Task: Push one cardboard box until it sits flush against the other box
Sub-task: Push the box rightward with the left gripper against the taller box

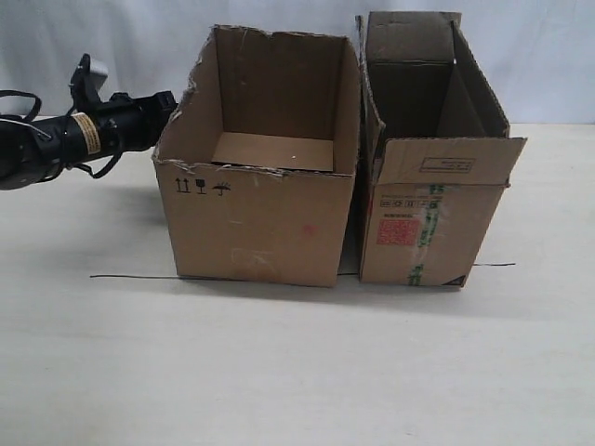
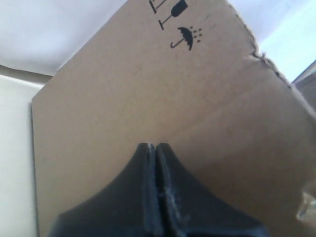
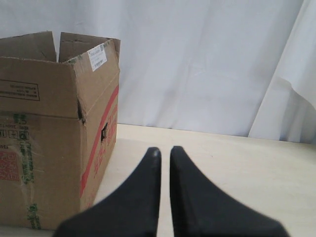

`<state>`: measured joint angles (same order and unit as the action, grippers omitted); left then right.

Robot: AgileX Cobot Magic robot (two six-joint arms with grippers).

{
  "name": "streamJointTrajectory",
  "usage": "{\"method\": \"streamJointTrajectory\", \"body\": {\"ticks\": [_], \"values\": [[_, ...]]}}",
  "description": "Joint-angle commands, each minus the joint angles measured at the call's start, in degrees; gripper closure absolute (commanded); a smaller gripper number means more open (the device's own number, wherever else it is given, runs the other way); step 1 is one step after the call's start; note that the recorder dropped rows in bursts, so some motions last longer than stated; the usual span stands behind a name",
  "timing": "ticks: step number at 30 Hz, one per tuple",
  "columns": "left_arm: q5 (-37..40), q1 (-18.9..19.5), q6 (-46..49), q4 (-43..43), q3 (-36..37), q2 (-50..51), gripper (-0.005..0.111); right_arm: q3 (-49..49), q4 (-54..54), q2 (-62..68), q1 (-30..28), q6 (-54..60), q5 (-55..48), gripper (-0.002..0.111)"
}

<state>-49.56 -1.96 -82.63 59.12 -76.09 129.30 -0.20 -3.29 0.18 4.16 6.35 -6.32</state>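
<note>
Two open cartons stand side by side on your table.

You see the cardboard box [image 1: 258, 200] on the left: wide, plain brown, upright, with a ragged torn rim, small black handling symbols on its front and a faint red spot. The other box [image 1: 428, 218] stands just beside it on the right, taller and narrower, flaps up, with a red printed label and green-and-white tape. A thin dark gap shows between them low down.

The left arm [image 1: 56, 139] runs off the exterior view's edge, its claw hidden behind the cardboard box [image 1: 256, 177]. The other box [image 3: 54, 128] is cropped in the right wrist view. Its red label [image 1: 395, 230] is too small to read.
</note>
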Motion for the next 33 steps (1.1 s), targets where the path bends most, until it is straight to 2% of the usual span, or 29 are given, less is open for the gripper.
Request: {"method": "streamJointTrajectory", "body": {"ticks": [1,6,14,18,20,33], "values": [[-0.07,-0.24,-1.37,-2.94,-0.04,0.06,0.107,0.2,0.13,-0.18,-0.3,0.2,-0.04,0.103],[-1.24,1.56,-2.08,-2.6,-0.04,-0.12,0.107,0.2,0.13,-0.18,-0.3,0.2,-0.04,0.103],[-6.43,10.01,-16.2,20.65,-0.04,-4.35,0.107,0.2,0.13,-0.18,-0.3,0.2,-0.04,0.103],[-16.12,12.96,-19.65,28.45,-0.04,-5.79,0.107,0.2,0.13,-0.18,-0.3,0.2,-0.04,0.103],[-20.4,13.48,-20.21,30.62,0.17,-5.79,0.107,0.2,0.13,-0.18,-0.3,0.2,-0.04,0.103],[-20.4,13.6,-19.39,34.97,5.66,-5.79,0.107,0.2,0.13,-0.18,-0.3,0.2,-0.04,0.103]]}}
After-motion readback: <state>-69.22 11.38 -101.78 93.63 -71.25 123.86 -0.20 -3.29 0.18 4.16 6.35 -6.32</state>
